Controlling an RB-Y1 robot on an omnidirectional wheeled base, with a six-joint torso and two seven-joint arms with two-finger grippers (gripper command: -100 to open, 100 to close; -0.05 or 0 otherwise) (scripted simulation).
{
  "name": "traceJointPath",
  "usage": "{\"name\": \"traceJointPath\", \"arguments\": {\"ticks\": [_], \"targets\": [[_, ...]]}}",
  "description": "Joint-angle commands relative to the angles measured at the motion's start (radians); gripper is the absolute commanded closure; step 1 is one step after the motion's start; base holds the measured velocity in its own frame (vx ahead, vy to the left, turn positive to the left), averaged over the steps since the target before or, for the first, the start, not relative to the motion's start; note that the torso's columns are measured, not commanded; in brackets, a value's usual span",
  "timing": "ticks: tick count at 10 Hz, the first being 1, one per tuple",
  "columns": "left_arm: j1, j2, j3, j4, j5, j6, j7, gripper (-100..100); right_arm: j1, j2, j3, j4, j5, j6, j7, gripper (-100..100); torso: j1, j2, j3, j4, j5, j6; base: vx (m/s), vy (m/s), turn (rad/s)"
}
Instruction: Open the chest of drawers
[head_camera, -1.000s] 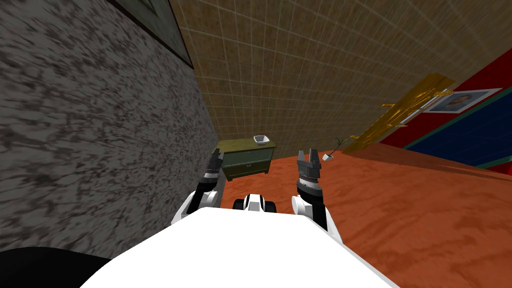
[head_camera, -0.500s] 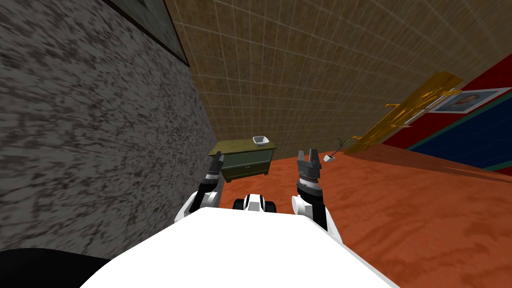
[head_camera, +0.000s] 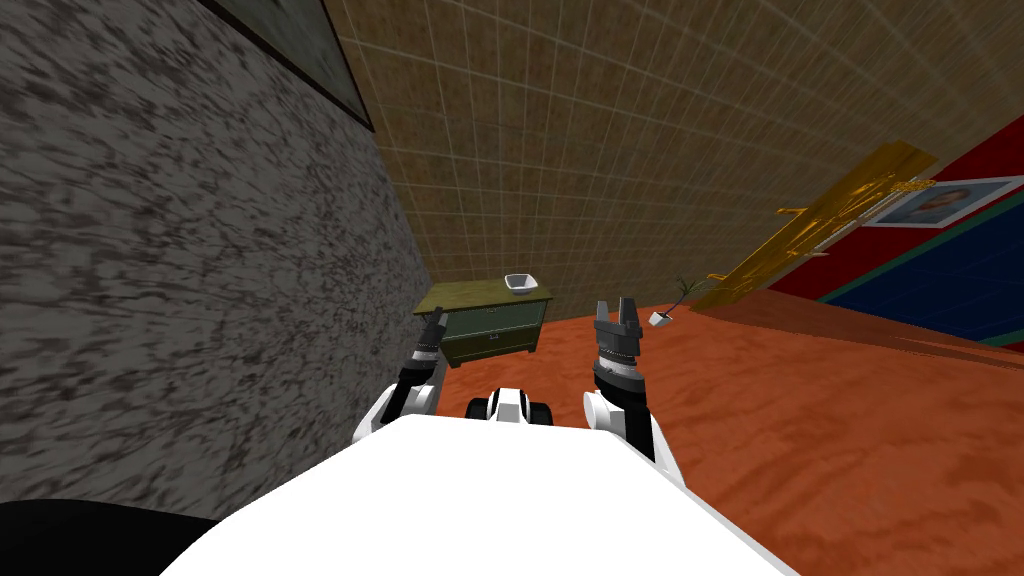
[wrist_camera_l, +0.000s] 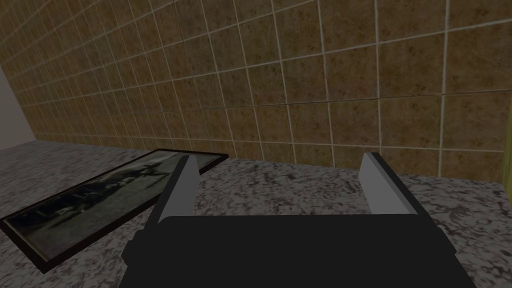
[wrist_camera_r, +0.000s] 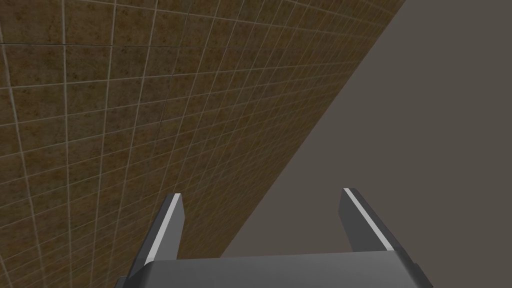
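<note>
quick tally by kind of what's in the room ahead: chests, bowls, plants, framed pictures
chest of drawers: 1
white bowl, on top of the chest: 1
potted plant, on the floor: 1
framed pictures: 2
total: 5

I face a brown tiled wall (head_camera: 600, 150) at upper centre; a mottled grey wall (head_camera: 180, 260) fills the left, orange floor (head_camera: 850, 430) the lower right.
</note>
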Motion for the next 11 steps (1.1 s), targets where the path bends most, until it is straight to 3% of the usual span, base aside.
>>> {"name": "traceJointPath", "arguments": {"ticks": [1, 11], "targets": [[-0.018, 0.006, 0.007, 0.067, 0.0, -0.039, -0.002, -100, 0.0, 0.0, 0.0, 0.0, 0.0, 0.0, 0.0, 0, 0.001, 0.001, 0.001, 0.0, 0.0, 0.0, 0.062, -0.036, 0.016], [-0.078, 0.021, 0.037, 0.317, 0.005, -0.166, -0.004, -100, 0.0, 0.0, 0.0, 0.0, 0.0, 0.0, 0.0, 0, 0.001, 0.001, 0.001, 0.0, 0.0, 0.0, 0.065, -0.033, 0.011]]}}
